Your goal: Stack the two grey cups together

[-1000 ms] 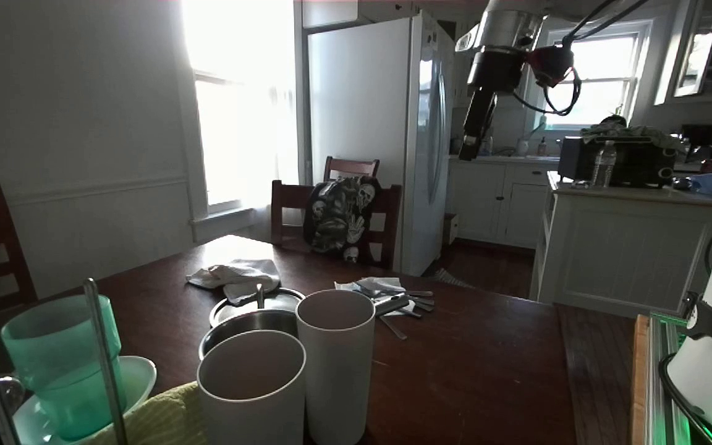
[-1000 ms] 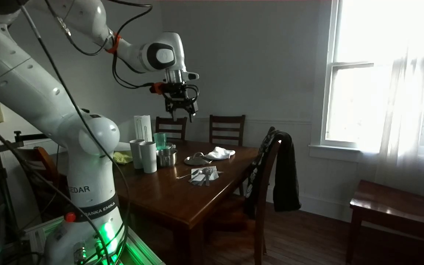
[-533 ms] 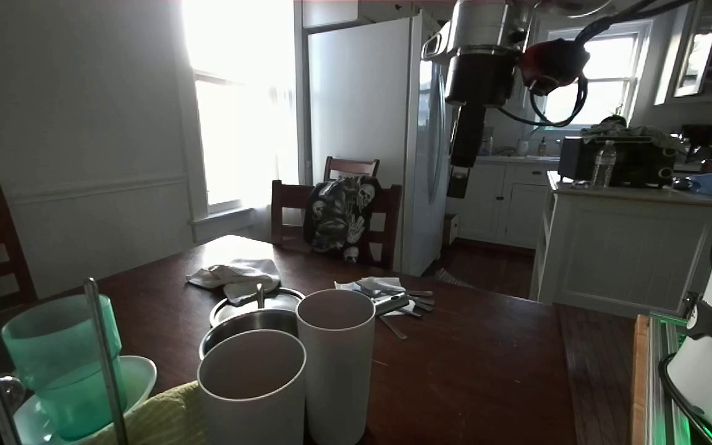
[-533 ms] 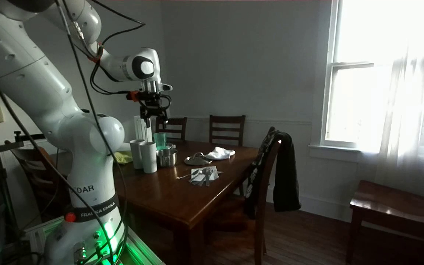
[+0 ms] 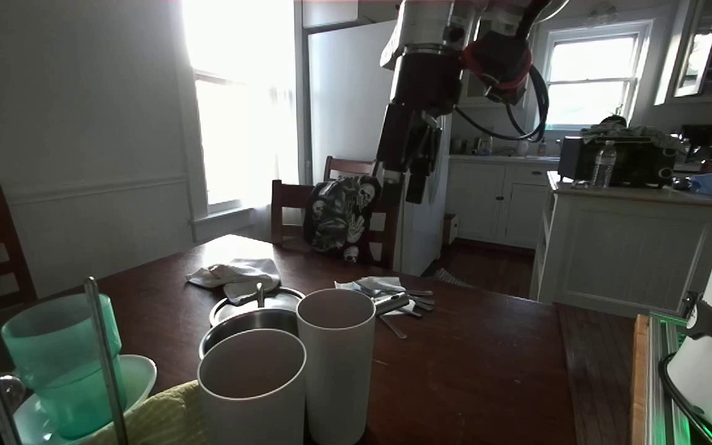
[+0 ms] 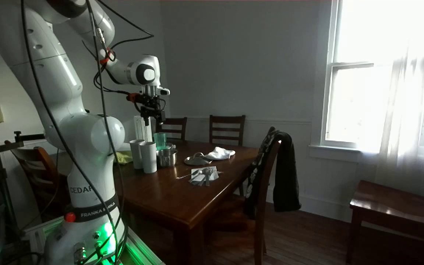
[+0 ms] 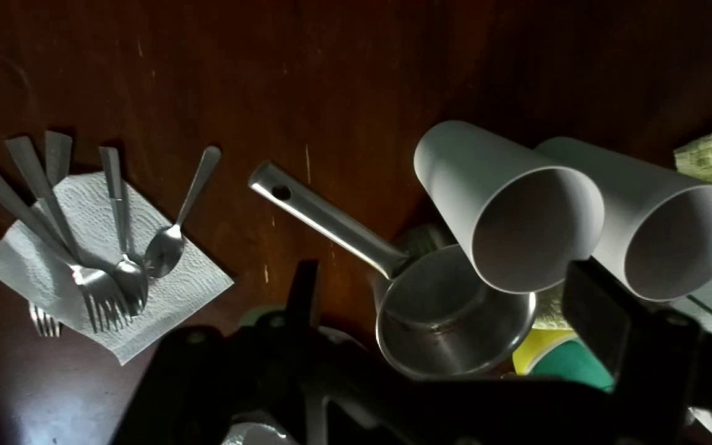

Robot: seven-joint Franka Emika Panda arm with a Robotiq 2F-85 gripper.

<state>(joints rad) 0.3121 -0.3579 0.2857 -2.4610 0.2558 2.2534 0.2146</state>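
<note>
Wrist view: what's nearest?

End effector, lower centre, jaws wide apart, gripping nothing.

Beyond?

One grey cup beside its twin, right of frame, saucepan lower; an off-centre descent could strike one, toppling both.

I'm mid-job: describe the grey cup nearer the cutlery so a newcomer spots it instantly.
Find the dark wooden table, then the metal saucepan on it. Your grey cup stands beside that saucepan, tall and handleless. Its twin stands by the yellow-green cloth; yours is nearer the cutlery.
</note>
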